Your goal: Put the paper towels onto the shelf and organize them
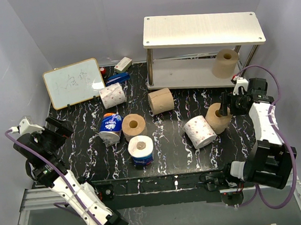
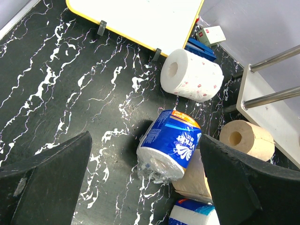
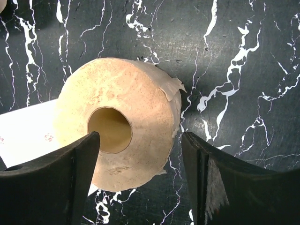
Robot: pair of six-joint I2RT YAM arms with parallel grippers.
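Note:
The shelf (image 1: 203, 30) stands at the back right with one tan roll (image 1: 225, 63) on its lower board. Loose on the table lie a white patterned roll (image 1: 112, 95), a tan roll (image 1: 161, 101), a blue-wrapped roll (image 1: 110, 128), a tan roll (image 1: 133, 127), an upright white roll with a blue band (image 1: 141, 151), a white patterned roll (image 1: 200, 131) and a tan roll (image 1: 218, 118). My right gripper (image 1: 225, 108) is open over that last tan roll (image 3: 126, 117), one finger over its core hole, the other outside its edge. My left gripper (image 1: 58, 129) is open and empty, left of the blue-wrapped roll (image 2: 171, 145).
A yellow-framed whiteboard (image 1: 74, 82) leans at the back left, with small boxes (image 1: 122, 65) beside it. A purple cable (image 1: 275, 88) loops by the right arm. The shelf's silver legs (image 2: 276, 56) stand near a tan roll (image 2: 246, 138). Grey walls close in on three sides.

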